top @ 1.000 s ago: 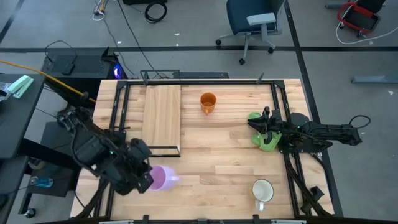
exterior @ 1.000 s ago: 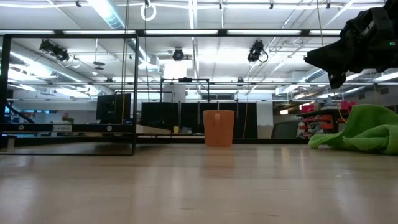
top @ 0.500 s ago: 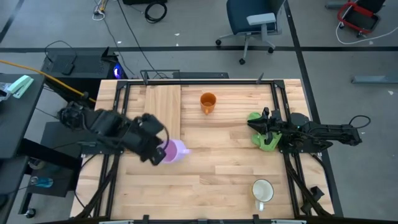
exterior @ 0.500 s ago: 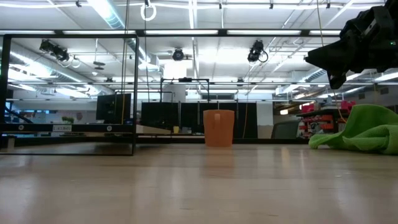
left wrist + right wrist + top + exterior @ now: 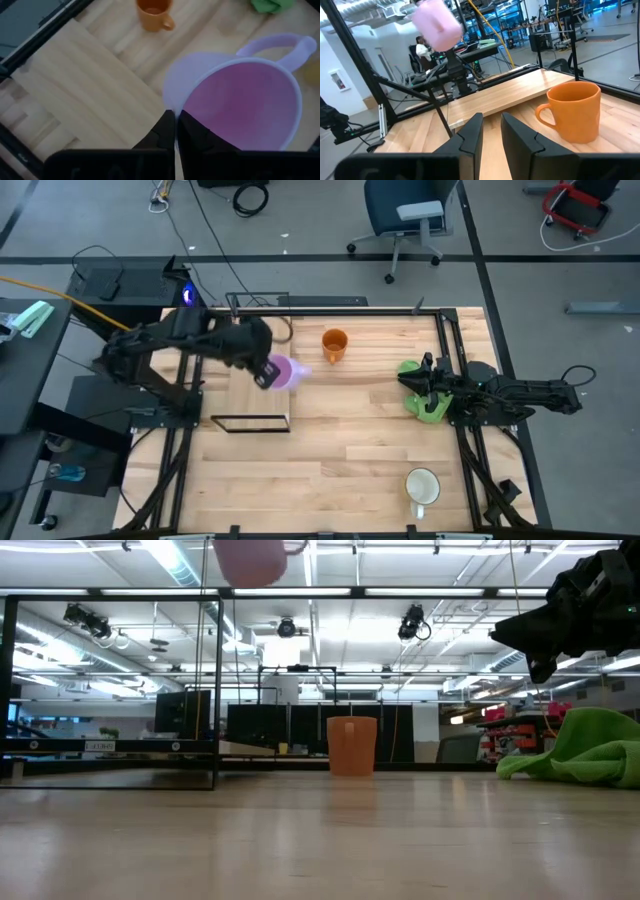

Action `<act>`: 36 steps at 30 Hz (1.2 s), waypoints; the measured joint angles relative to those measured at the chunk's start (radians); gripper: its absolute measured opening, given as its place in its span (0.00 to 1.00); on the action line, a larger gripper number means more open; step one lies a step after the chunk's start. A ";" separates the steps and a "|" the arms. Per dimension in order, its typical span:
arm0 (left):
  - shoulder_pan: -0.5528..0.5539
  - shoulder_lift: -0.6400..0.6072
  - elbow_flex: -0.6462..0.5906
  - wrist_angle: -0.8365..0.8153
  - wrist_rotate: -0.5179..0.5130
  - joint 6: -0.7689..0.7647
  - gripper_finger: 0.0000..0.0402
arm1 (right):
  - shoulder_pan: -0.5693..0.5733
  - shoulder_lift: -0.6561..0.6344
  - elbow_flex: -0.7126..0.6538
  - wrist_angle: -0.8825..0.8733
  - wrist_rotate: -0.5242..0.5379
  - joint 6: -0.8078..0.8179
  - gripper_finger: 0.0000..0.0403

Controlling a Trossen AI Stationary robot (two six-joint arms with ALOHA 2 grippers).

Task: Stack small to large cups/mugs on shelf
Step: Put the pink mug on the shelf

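My left gripper (image 5: 265,370) is shut on the light purple mug (image 5: 281,372) and holds it high over the right edge of the shelf (image 5: 258,345), a light-wood board in a black frame at the table's far left. The low view shows the purple mug (image 5: 250,560) at the top of the picture. The orange mug (image 5: 334,345) stands upright on the table right of the shelf. Near the front right stands the white mug (image 5: 422,485). My right gripper (image 5: 408,380) lies level at the table's right, open, over the green cloth (image 5: 430,408). My left gripper pinches the purple mug's rim (image 5: 176,111) on the side opposite the handle (image 5: 280,44). One finger (image 5: 197,137) is inside the mug and one (image 5: 161,132) outside. The fingers slant down from above. The mug is lifted clear of the table and shelf.
The shelf's black frame (image 5: 250,423) juts toward the table's near side. Black rails run along the table's left and right sides. Bare tabletop (image 5: 340,450) lies between the shelf and the white mug. A person (image 5: 423,50) sits beyond the table.
My left gripper has swung from the table's near left corner toward the far edge, carrying the purple mug clear of the table, and has turned on the way. The mug now hangs over the shelf's right edge beside the orange mug.
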 joint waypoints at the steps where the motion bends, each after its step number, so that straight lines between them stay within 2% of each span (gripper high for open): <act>1: 0.029 0.000 0.000 0.000 0.011 0.022 0.03 | 0.000 0.000 0.000 0.000 0.000 0.000 0.19; 25: 0.661 0.012 -0.003 0.002 0.202 0.561 0.03 | -0.001 0.000 0.000 0.017 0.007 -0.008 0.19; 29: 0.743 0.009 -0.051 0.000 0.228 0.663 0.03 | -0.001 0.000 0.000 0.017 0.007 -0.003 0.19; 36: 0.842 0.019 -0.224 0.026 0.255 0.790 0.03 | -0.001 0.000 0.000 0.017 0.007 -0.026 0.19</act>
